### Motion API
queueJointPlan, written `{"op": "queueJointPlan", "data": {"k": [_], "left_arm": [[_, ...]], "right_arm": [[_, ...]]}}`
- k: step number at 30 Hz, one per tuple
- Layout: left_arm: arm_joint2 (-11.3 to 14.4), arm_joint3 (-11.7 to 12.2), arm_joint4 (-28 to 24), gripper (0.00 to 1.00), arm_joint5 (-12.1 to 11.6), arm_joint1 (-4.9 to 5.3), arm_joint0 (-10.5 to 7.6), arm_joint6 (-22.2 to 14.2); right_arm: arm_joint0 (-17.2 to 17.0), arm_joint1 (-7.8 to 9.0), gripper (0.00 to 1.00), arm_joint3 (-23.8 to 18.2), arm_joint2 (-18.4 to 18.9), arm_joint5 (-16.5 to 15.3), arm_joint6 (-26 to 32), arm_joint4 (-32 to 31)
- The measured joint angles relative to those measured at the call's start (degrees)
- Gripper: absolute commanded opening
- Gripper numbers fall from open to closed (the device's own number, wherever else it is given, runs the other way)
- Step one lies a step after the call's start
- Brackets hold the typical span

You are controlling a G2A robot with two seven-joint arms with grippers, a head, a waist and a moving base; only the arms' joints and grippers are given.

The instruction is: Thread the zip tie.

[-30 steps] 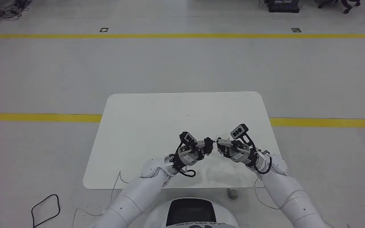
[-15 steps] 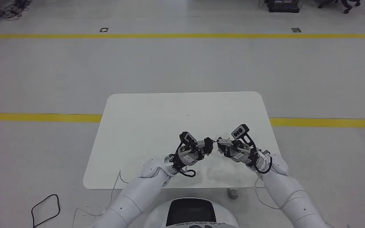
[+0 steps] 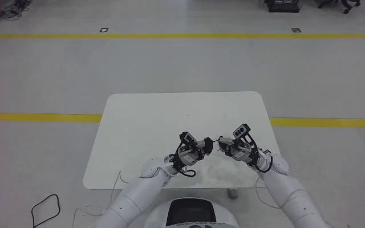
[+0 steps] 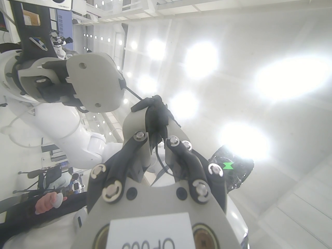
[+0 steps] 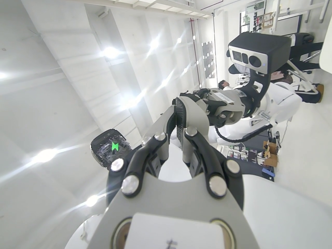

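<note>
Pinching zip tie [image 4: 134, 93]: left hand [image 3: 207, 144], right hand [image 3: 222, 143], above table [image 3: 142, 125].

There was one table [image 3: 142, 114]. Above it were two grippers: one left gripper [image 3: 206, 145] and one right gripper [image 3: 221, 143]. Between them there was one zip tie [image 4: 132, 93], a single thin black strip. On the floor there were two yellow lines, a far line [image 3: 171, 36] and a near line [image 3: 45, 117]. Beside the far line were two small dark squares, a first square [image 3: 104, 29] and a second square [image 3: 295, 29]. There was also one black cable loop [image 3: 44, 208].
</note>
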Motion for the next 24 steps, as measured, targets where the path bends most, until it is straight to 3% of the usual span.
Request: {"op": "queueJointPlan", "data": {"k": [24], "left_arm": [[0.0,0.0,0.0,0.0,0.0,0.0,0.0,0.0]], "right_arm": [[0.8,-0.31,0.0,2.6,0.9,0.4,-0.6,0.0]]}}
